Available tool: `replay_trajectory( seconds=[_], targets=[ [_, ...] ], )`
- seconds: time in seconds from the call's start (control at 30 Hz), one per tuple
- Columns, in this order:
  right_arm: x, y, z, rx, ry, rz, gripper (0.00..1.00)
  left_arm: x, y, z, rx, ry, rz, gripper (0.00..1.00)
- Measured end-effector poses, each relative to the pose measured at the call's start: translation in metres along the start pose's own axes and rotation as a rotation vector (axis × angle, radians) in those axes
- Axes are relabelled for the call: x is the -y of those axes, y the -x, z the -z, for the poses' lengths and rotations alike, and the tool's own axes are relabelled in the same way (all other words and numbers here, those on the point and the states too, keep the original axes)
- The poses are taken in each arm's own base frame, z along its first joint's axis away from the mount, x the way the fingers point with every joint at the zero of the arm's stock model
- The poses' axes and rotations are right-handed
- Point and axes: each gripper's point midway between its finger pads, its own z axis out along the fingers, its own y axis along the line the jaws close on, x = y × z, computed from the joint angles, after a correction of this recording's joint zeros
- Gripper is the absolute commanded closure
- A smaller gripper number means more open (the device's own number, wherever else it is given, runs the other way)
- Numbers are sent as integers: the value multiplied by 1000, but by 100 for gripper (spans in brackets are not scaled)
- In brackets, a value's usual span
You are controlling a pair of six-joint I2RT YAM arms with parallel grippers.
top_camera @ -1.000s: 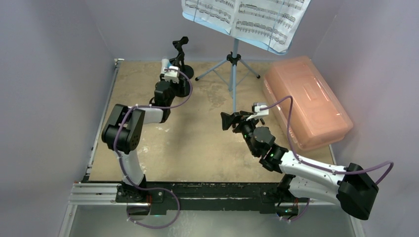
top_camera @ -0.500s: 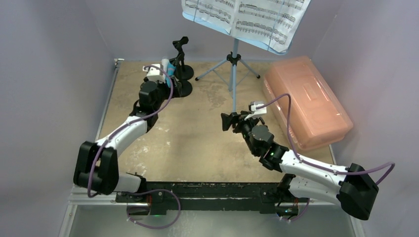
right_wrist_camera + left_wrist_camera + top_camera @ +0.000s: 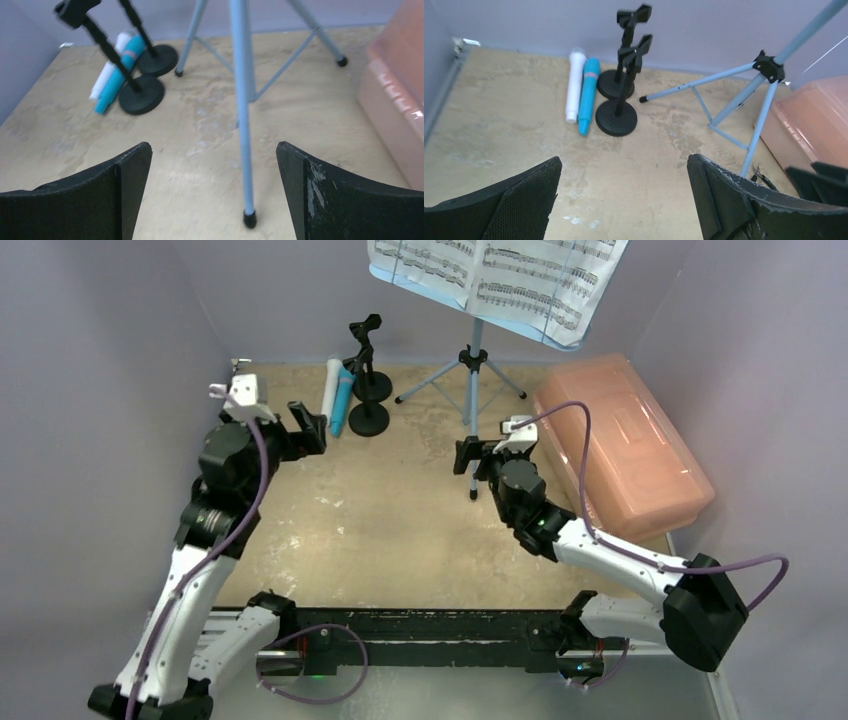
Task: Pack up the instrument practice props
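- As the count stood, upper left held two microphones [image 3: 329, 385], two mic holders [image 3: 369, 421].
- Top centre stood one music rack [image 3: 473, 356].
- Stood spread, empty: left gripper [image 3: 308, 428], right gripper [image 3: 470, 456].

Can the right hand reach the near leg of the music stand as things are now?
Probably yes: the open right hand faces the stand leg, and only bare table lies between them.

Pink box [image 3: 625, 445]: translucent, lidded, right of the right jaws.
Pliers [image 3: 762, 176]: small, dark, ahead-right of the left jaws.
Table [image 3: 400, 530]: tan, scuffed.
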Motion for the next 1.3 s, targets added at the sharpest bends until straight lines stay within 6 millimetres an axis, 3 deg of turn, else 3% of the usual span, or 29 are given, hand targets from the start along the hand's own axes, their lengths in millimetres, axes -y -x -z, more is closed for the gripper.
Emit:
replay_trajectory(
  seconds=[0.1, 0.23, 0.4, 0.47, 0.57, 0.73, 0.9, 1.0, 1.3],
  targets=[
    [17, 11, -16, 35, -60, -7, 3, -1, 22, 32, 70, -10, -41, 2],
    [21, 20, -39, 72, -97, 8, 6, -16, 20, 59, 139, 18, -78, 2],
    [22, 9, -74, 67, -129, 56, 17, -42, -36, 44, 24, 88, -138, 2],
    [29, -1, -86, 52, -152, 75, 23, -49, -47, 39, -13, 112, -153, 2],
    [42, -19, -103, 24, -188, 101, 36, -55, -56, 37, -34, 132, -167, 2],
    [55, -40, -118, -10, -199, 141, 69, -59, -55, 44, -10, 143, -173, 2],
    [48, -41, -119, -1, -157, 156, 91, -59, -54, 43, -6, 143, -177, 2],
    [49, -42, -112, 3, -139, 163, 99, -59, -56, 42, -13, 144, -178, 3],
    [61, -43, -67, -27, -110, 150, 100, -59, -55, 42, -12, 144, -178, 2]
  ],
)
